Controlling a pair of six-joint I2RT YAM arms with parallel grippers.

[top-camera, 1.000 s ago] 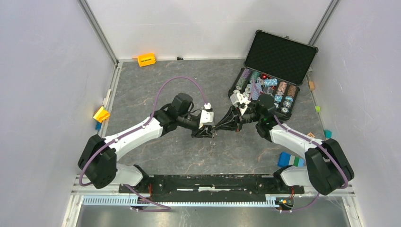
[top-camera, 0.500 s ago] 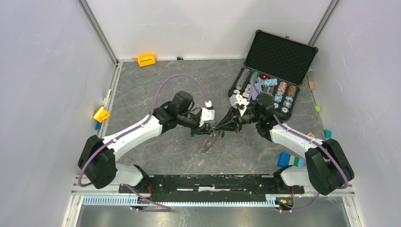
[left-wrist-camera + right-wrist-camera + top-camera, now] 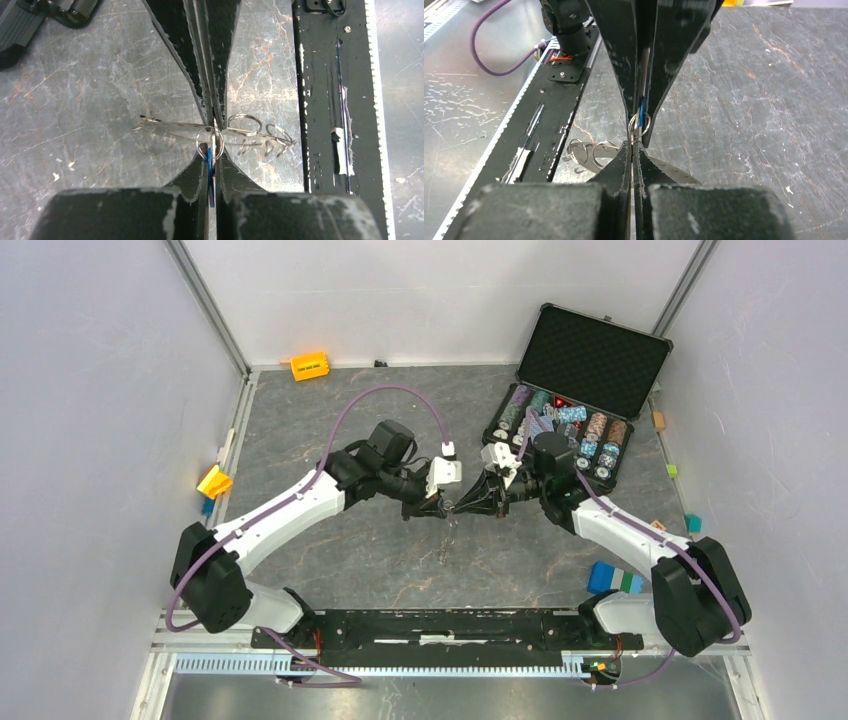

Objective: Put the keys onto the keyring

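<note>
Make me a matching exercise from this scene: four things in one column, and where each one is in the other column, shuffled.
1. blue-headed key
2. orange block
3. chip case
4. yellow block

A. at the far edge
B. open, far right
C. at the left edge
D. pinched in the left end effector

Pairs: 1-D, 2-A, 3-B, 4-C

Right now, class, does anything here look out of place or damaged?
Nothing looks spilled or damaged. Some strays: an orange block at the far edge and a yellow block at the left edge.
</note>
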